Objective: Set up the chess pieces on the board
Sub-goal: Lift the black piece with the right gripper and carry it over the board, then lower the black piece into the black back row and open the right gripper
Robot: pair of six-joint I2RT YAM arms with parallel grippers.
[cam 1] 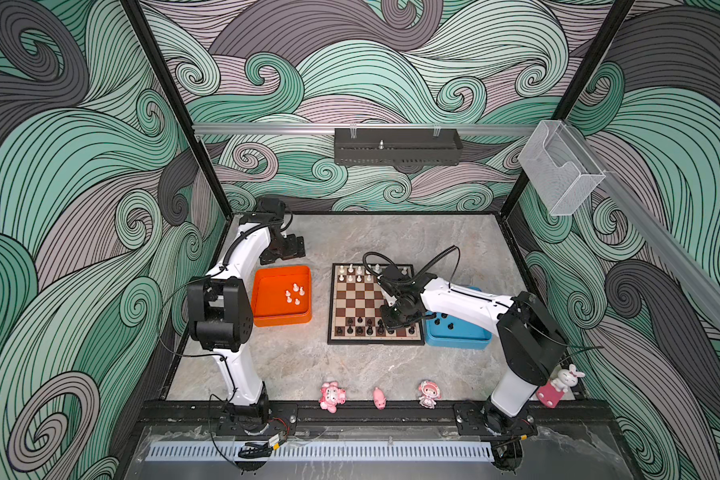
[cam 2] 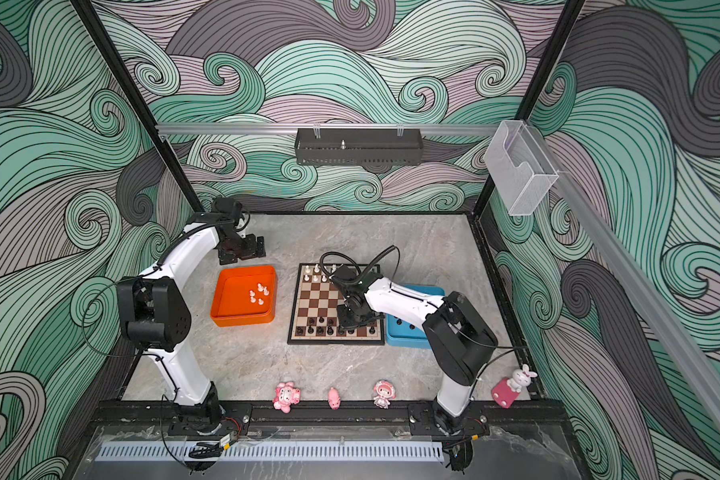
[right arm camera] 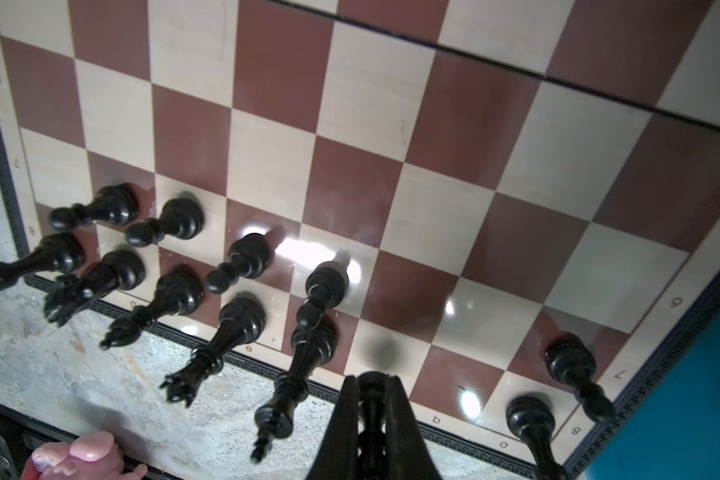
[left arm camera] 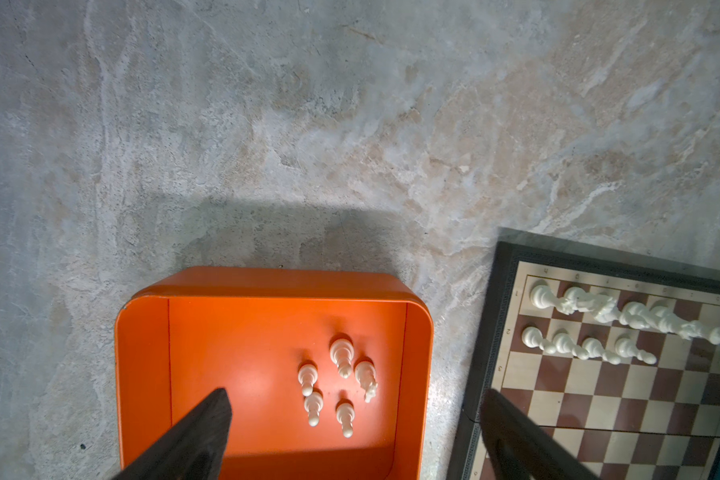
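Both top views are bright and even, but the walls [cam 1: 59, 208] bend near the edges. In the right wrist view, white glare spots shine on the board [right arm camera: 433, 145]. The black chess pieces [right arm camera: 246, 257] look stretched toward the edges. In the left wrist view, a soft dark shadow lies on the counter [left arm camera: 308, 124] beside the orange tray [left arm camera: 275, 282], and the left claw [left arm camera: 356, 397] looks fuzzy up close.

Clear over board [cam 1: 352, 300] middle ranks and desk [cam 1: 391, 237] beyond; blocked by black pieces [cam 1: 359, 331] along near edge, white pieces [cam 1: 350, 269] along far edge, orange tray [cam 1: 281, 319] left, blue tray [cam 1: 454, 343] right.
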